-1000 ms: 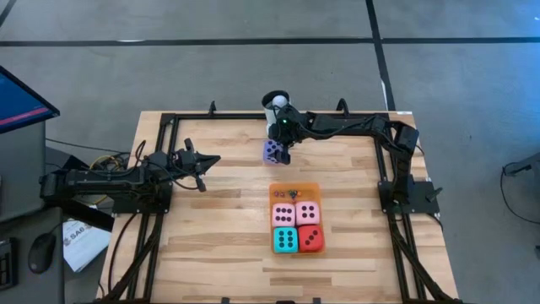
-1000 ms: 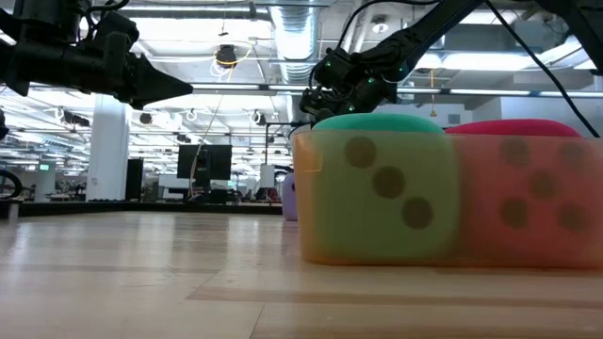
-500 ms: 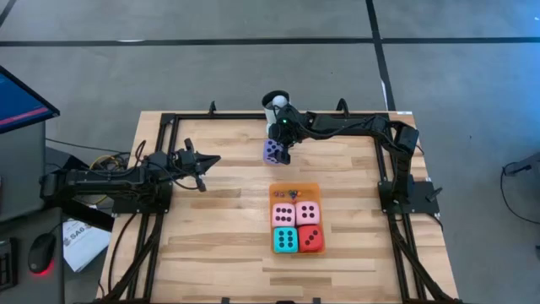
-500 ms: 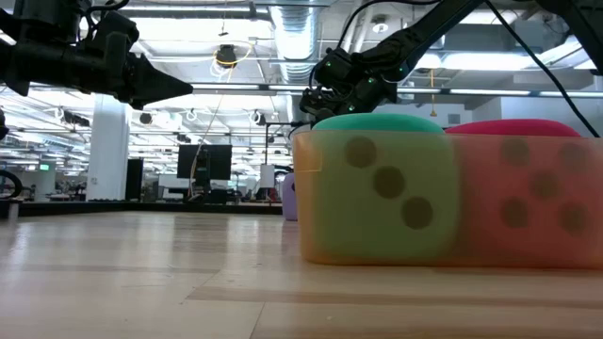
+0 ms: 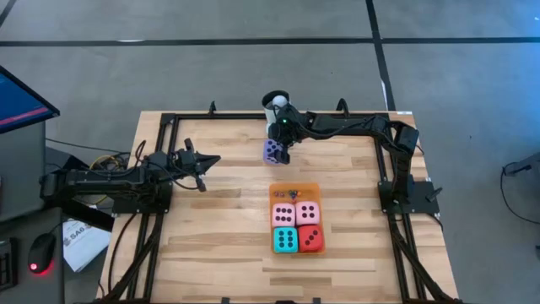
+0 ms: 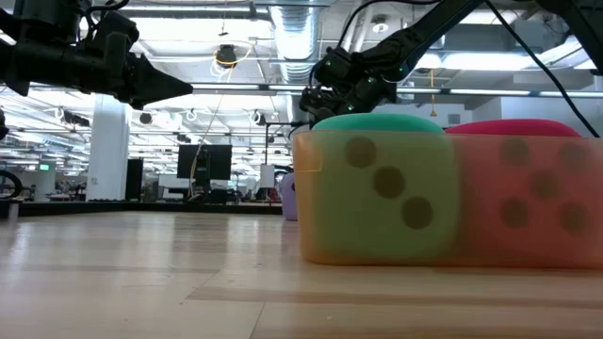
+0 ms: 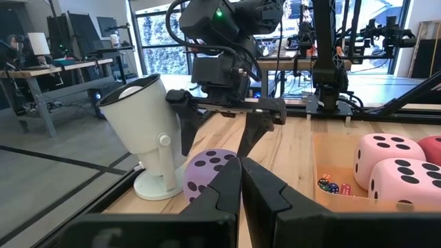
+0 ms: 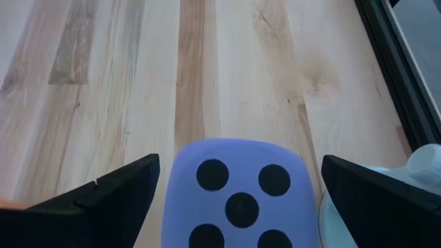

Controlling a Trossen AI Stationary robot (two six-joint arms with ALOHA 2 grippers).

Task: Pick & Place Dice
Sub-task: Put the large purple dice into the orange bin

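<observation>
Nothing has moved in the last second. The right gripper (image 5: 279,150) still hangs with fingers wide open over the purple dice (image 5: 272,152), far on the table, not grabbed yet. The left gripper (image 5: 207,160) waits closed at the left.

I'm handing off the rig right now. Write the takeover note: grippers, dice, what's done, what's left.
Right gripper: open, fingers straddling the purple die beside the white lamp, not yet closed on it.
Left gripper: shut, empty, waiting at the table's left side.
Done: two pink dice, teal die and red die sit in the orange tray.
Left: grasp the purple die and probably move it to the tray.
</observation>
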